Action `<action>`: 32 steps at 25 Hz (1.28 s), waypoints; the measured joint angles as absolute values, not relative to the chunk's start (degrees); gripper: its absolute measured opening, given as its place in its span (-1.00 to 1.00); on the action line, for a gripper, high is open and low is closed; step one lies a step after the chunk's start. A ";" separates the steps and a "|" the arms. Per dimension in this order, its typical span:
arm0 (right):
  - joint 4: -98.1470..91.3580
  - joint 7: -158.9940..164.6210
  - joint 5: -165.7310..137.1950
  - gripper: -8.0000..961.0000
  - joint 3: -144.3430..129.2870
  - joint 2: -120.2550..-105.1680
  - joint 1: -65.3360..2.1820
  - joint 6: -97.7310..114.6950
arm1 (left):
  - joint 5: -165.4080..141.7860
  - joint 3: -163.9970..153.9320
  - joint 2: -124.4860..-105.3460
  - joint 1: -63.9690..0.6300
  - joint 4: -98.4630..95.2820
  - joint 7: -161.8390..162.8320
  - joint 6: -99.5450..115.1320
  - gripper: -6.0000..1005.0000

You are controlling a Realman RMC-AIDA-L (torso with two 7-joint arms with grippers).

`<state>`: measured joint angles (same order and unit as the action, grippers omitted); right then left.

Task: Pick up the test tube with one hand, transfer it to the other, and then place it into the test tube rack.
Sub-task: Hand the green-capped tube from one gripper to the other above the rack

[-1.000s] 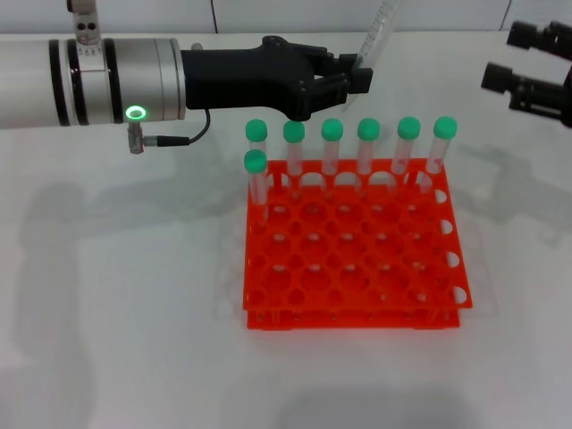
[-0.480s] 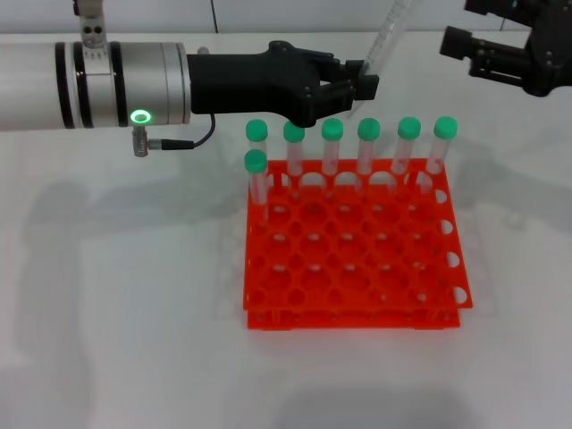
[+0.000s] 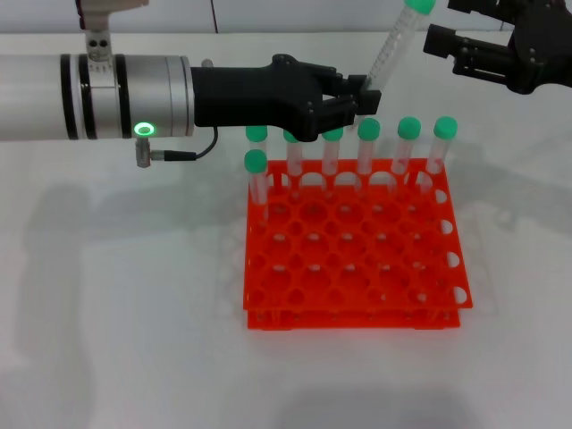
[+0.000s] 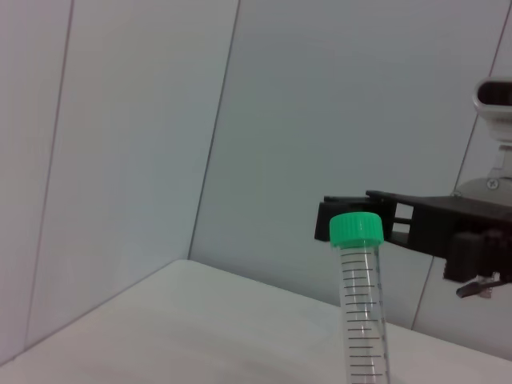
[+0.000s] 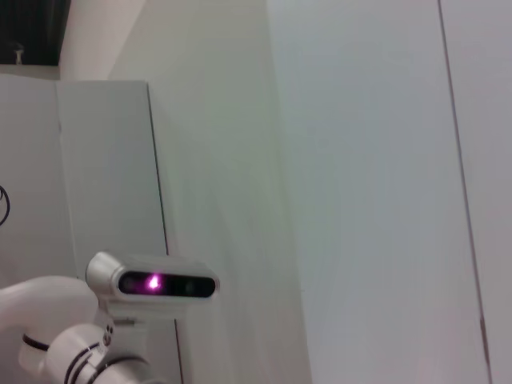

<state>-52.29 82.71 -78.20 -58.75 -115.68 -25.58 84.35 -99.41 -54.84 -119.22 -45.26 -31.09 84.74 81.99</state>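
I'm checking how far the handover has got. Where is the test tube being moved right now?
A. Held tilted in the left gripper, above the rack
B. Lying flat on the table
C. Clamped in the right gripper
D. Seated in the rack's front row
A: the left gripper holds the test tube tilted above the test tube rack, with the right gripper open just beside its cap.

Head camera looks down; wrist cameras face walls; head and left share the test tube point(image 3: 394, 46).

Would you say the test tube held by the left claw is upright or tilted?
Tilted. In the head view the test tube leans from the left claw, its green cap toward the right claw.
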 joint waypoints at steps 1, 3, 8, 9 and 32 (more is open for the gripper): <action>-52.21 82.71 -77.98 0.56 -58.85 -115.69 -25.58 84.35 | -99.41 -54.87 -119.25 -45.31 -30.71 84.55 82.00 -0.52; -51.91 82.71 -77.60 0.56 -59.20 -115.66 -25.68 84.35 | -99.40 -54.87 -119.26 -45.40 -30.21 84.23 82.01 -0.52; -51.81 82.71 -77.50 0.57 -59.76 -115.69 -25.75 84.37 | -99.40 -54.86 -119.26 -45.19 -30.14 83.69 82.68 -0.51; -51.82 82.71 -77.50 0.57 -59.87 -115.69 -25.75 84.37 | -99.40 -54.86 -119.27 -45.16 -30.14 83.58 82.83 -0.51; -50.34 82.47 -76.94 0.57 -60.80 -115.66 -25.87 84.47 | -99.50 -56.19 -119.27 -43.96 -30.01 82.79 83.44 -0.50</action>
<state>-50.34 82.47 -76.94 -60.80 -115.66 -25.87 84.47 -99.50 -56.19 -119.27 -43.96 -30.01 82.79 83.44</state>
